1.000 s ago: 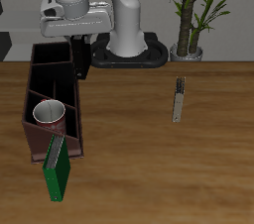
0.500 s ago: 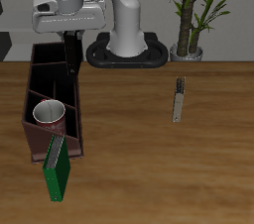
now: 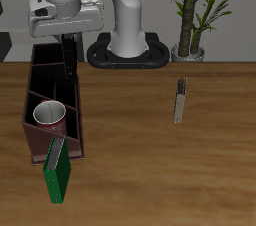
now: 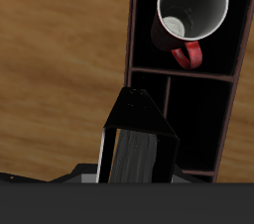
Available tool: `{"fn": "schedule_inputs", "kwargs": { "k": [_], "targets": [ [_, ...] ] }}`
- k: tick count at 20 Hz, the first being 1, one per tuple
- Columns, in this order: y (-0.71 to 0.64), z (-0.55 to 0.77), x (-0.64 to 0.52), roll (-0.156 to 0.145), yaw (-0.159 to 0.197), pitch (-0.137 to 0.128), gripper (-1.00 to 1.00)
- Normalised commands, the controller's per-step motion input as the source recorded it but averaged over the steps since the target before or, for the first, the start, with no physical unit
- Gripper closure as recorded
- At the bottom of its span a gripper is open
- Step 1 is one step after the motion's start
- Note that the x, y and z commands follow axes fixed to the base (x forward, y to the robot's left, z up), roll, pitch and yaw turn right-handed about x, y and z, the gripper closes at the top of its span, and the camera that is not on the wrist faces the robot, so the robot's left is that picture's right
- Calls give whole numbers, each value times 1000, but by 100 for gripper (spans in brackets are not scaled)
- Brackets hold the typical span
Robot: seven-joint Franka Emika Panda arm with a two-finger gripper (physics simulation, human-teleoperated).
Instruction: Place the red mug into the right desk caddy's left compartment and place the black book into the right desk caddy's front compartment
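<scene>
The right desk caddy [image 3: 28, 110] is a long dark reddish-brown box near the table's side edge. The red mug [image 3: 47, 114] stands upright in one of its sections toward the table's front, pale inside showing. In the wrist view the mug [image 4: 189, 15] shows its red handle inside a walled section of the caddy [image 4: 223, 73]. My gripper [image 3: 68, 42] is shut on the black book [image 3: 69, 65], which hangs upright over the caddy's back sections. The book [image 4: 139, 144] fills the near part of the wrist view, above the caddy.
A green book [image 3: 57, 175] stands upright at the caddy's front end. A thin grey upright item [image 3: 179, 100] stands apart on the wooden table. A potted plant [image 3: 195, 10] and the robot's base [image 3: 130, 52] are at the back.
My gripper has moved sideways with the black book, from over the caddy's inner wall to more over the caddy. The mug and green book have not moved.
</scene>
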Motion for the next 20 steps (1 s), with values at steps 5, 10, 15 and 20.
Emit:
{"fn": "schedule_inputs", "kwargs": {
  "k": [5,10,15,20],
  "targets": [
    [-145,163,120,-31,122,-17,100],
    [-69,30,107,-35,59,-11,100],
    [-41,-35,95,-18,26,-26,100],
    [50,-105,82,2,17,5,100]
  ]
}}
